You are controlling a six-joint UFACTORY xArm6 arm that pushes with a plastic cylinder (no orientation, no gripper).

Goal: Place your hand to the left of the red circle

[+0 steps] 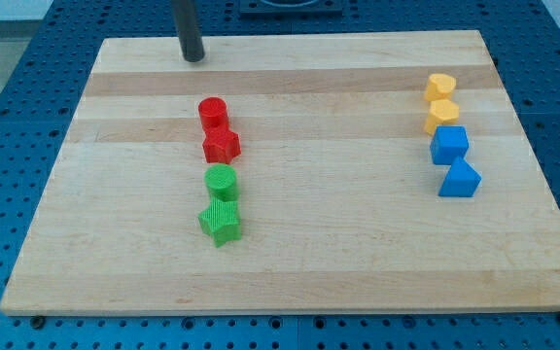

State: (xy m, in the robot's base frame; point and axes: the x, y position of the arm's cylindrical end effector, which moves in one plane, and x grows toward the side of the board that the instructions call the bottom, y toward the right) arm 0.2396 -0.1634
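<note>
The red circle is a short red cylinder left of the board's middle. A red star-shaped block touches it just below. My tip is the lower end of a dark rod near the board's top edge. It stands above the red circle and slightly to its left, apart from it by a clear gap.
A green cylinder and a green star block sit below the red pair. At the view's right stand two yellow blocks, a blue cube and a blue wedge-like block. The wooden board lies on a blue perforated table.
</note>
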